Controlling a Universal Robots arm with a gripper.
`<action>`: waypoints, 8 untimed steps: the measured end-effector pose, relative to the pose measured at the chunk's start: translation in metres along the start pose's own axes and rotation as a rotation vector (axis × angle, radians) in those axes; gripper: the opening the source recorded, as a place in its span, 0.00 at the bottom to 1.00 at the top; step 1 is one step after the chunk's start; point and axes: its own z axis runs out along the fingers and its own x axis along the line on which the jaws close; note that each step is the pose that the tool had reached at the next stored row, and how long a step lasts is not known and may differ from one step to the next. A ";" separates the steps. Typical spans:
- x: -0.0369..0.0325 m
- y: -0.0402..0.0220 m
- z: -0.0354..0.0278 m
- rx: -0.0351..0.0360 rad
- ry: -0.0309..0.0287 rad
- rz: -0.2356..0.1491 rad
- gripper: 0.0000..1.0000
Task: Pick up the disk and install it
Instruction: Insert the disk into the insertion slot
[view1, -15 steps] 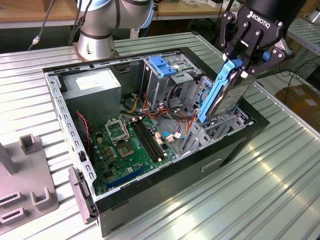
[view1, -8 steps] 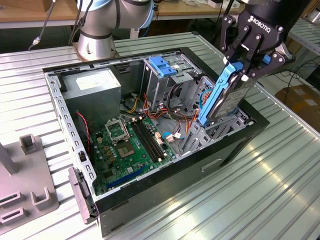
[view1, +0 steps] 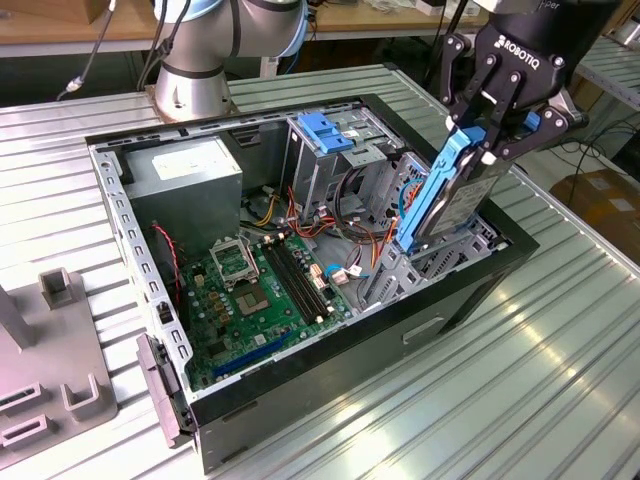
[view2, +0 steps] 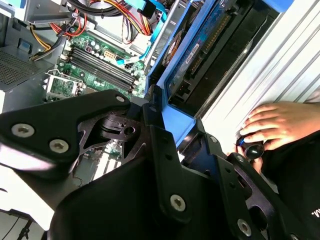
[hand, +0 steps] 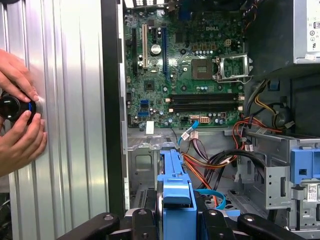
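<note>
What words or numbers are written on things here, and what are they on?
gripper: white maker's name on its body, not quoted here.
motherboard: white maker's mark, not quoted; other print too small.
power supply: sticker, print too small to read.
disk, held in the gripper: label blurred, unreadable.

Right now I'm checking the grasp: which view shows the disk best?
The exterior view: the disk shows nearly whole, tilted, its top in the end effector. The first wrist view gives its blue end, the second one side.
</note>
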 end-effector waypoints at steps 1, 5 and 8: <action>-0.0002 0.0000 0.0002 0.0000 -0.0001 0.000 0.37; -0.0014 -0.0001 0.0009 0.0000 -0.0002 0.000 0.37; -0.0021 -0.0001 0.0015 0.0000 -0.0002 0.000 0.37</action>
